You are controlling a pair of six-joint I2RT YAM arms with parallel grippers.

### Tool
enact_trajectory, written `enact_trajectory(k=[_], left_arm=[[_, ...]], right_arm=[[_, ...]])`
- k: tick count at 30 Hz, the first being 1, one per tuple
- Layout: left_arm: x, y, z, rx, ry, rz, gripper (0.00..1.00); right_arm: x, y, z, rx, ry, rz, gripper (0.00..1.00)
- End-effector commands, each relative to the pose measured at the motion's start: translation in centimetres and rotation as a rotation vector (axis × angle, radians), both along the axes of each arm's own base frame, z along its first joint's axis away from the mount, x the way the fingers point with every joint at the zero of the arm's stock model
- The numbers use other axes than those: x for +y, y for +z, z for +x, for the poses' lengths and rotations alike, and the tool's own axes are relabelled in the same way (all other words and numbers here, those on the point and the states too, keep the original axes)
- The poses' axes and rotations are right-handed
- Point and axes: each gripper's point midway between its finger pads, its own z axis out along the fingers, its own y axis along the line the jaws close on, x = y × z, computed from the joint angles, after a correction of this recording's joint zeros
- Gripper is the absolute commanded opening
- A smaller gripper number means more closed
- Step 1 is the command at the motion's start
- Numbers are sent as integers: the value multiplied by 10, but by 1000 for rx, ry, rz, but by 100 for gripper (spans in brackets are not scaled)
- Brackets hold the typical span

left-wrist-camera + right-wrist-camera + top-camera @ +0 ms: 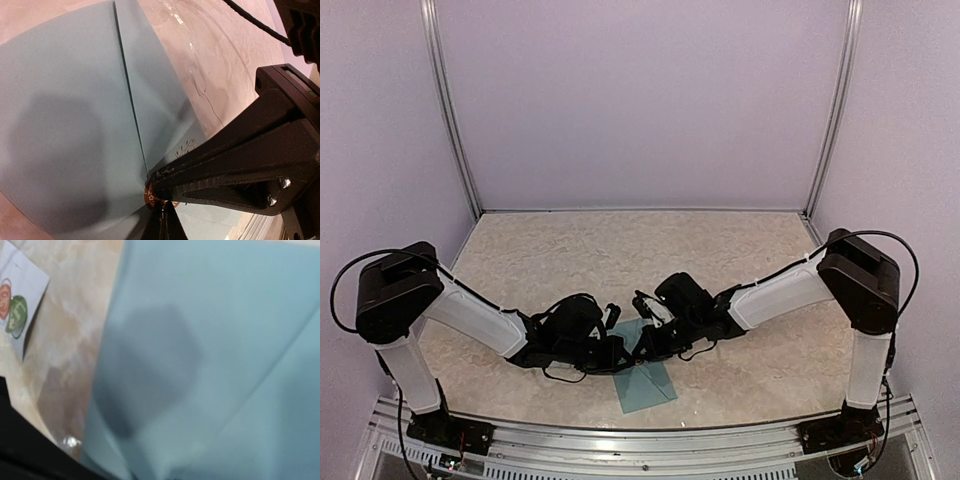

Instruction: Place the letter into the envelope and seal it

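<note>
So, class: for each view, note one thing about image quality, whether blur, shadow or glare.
Top external: even, soft light, no glare, the envelope fairly sharp. Left wrist: fairly sharp, a broad dark shadow on the envelope, glare streaks on the table. Right wrist: soft and out of focus, a similar shadow, the sticker strip blurred.

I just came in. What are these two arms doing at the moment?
Both arms bend low over the teal envelope, which lies flat on the table near their bases. Its flap looks folded down, and a round reddish sticker sits at the flap's tip. The right pincer looks shut, with its tip on that sticker. The left pincer is close beside it, also shut. No letter is in view, so it may already be inside. A white sticker strip lies beside the envelope.
</note>
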Motion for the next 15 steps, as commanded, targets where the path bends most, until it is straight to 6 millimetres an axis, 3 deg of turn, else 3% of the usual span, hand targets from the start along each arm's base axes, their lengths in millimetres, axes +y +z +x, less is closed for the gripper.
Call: enact_trajectory(k=[1, 15], left_arm=[[35, -48, -22, 96, 6, 192, 0], [38, -48, -22, 95, 19, 201, 0]], right_arm=[[-31, -32, -13, 63, -38, -116, 0], [-55, -37, -22, 74, -73, -168, 0]])
